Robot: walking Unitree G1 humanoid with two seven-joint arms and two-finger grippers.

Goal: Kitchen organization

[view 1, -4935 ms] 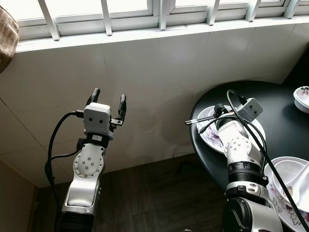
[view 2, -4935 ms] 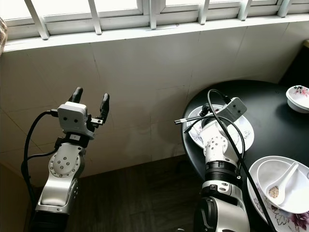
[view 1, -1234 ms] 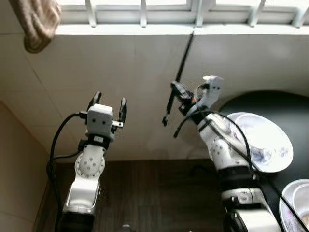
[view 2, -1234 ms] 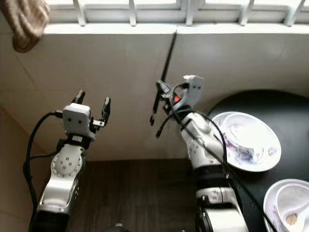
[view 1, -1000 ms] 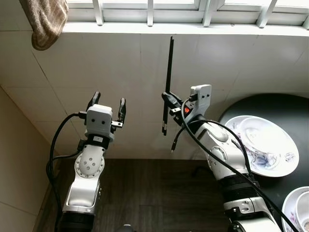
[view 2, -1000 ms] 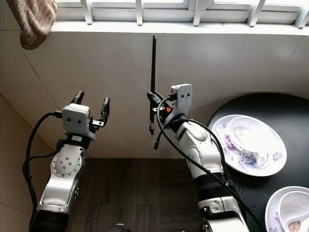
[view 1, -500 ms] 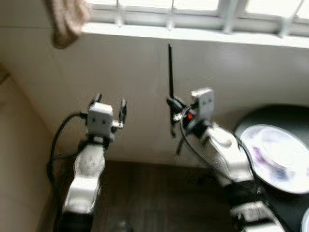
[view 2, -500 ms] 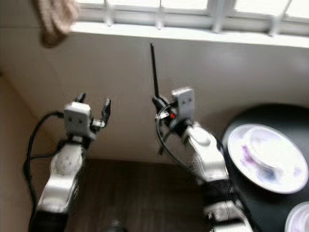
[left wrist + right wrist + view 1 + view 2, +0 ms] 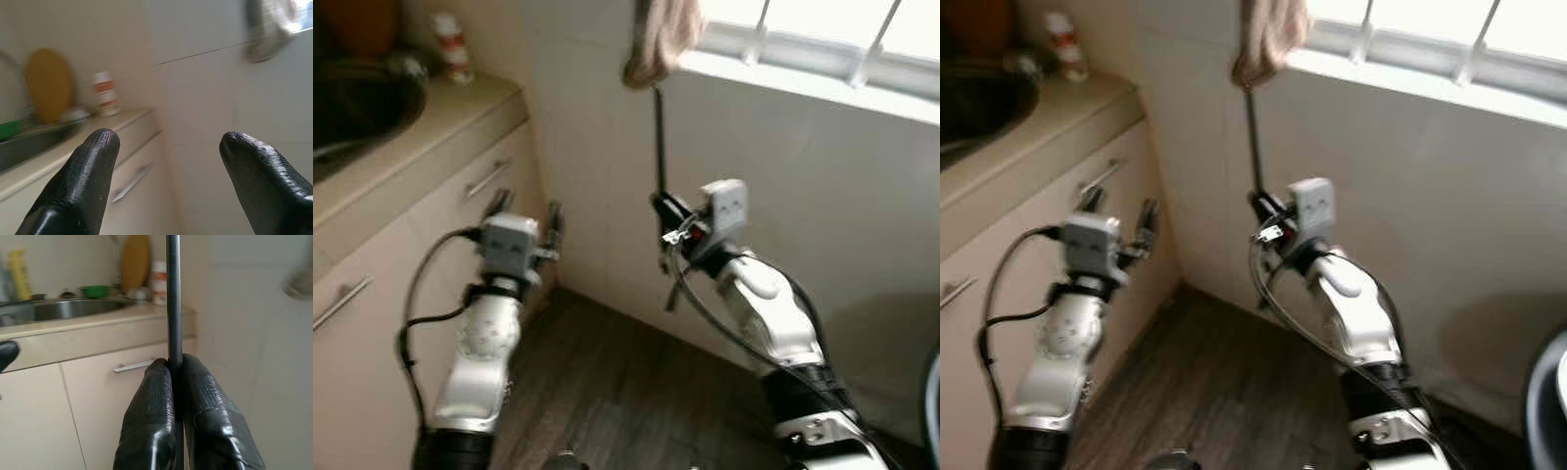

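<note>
Right hand [image 9: 173, 382] — fingers pressed together on a thin black chopstick [image 9: 658, 147], which stands nearly upright in the grasp, its upper end reaching toward a brownish cloth [image 9: 662, 37] that hangs from the window sill [image 9: 803, 83]. In the right wrist view the chopstick runs straight up between the two black pads [image 9: 155, 401] and continues past them toward 12 o'clock. Whether one stick or a pair is held cannot be told.

Left hand [image 9: 168, 161] — fingers apart, holding nothing, raised in front of the beige cabinet [image 9: 401, 284], which lies at about 9 o'clock of the head views. Its two fingertips [image 9: 100, 147] frame a stretch of tiled wall [image 9: 205, 98].

Kitchen surface [image 9: 411, 137] — a beige top over drawer fronts with metal bar handles [image 9: 489, 178]. A steel sink [image 9: 63, 309] is set into it. At the back of the surface, near the wall, stand a small bottle with a red label [image 9: 1065, 47], a yellowish cutting board [image 9: 135, 262] leaning upright, and a green bowl [image 9: 94, 291] just beside the sink.

Floor [image 9: 617, 392] — dark wood boards, seen between the two silver arms. The head views are blurred.
</note>
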